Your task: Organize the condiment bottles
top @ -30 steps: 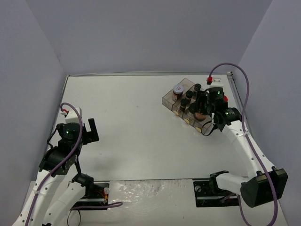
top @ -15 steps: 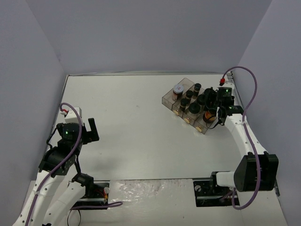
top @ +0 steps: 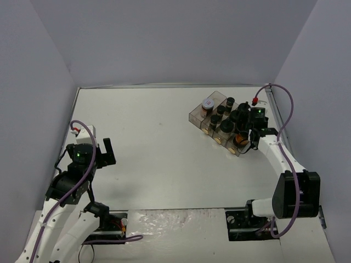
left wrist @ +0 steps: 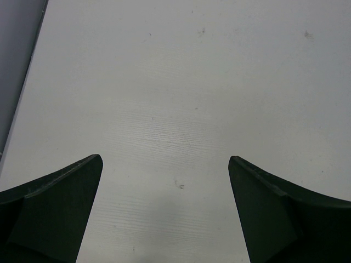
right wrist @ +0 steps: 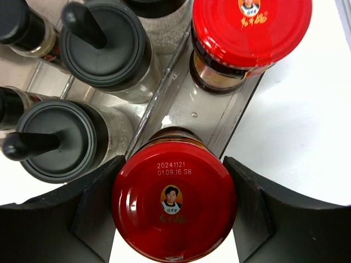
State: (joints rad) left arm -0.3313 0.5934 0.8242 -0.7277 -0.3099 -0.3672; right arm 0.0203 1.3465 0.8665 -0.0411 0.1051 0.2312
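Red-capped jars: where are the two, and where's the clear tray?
near red-capped jar (right wrist: pixel 174 201), right wrist view, centre of its lid.
far red-capped jar (right wrist: pixel 251 28), right wrist view, middle of its lid.
clear tray (right wrist: pixel 180 109), right wrist view, bare floor between jars.

The table (top: pixel 153 137) is viewed from high above its near edge. Its surface is seen close-up from the left wrist. Jars (right wrist: pixel 174 213), shared with the top view, are seen straight down, very near, from the right wrist.

Red-capped jar (right wrist: pixel 174 208): lid glossy, smooth, lacquered; black caps (right wrist: pixel 107 46) matt plastic, dull sheen. Tray (right wrist: pixel 181 109) clear plastic, glossy, reflective walls; bench (left wrist: pixel 192 82) matt white, faint fine grain.
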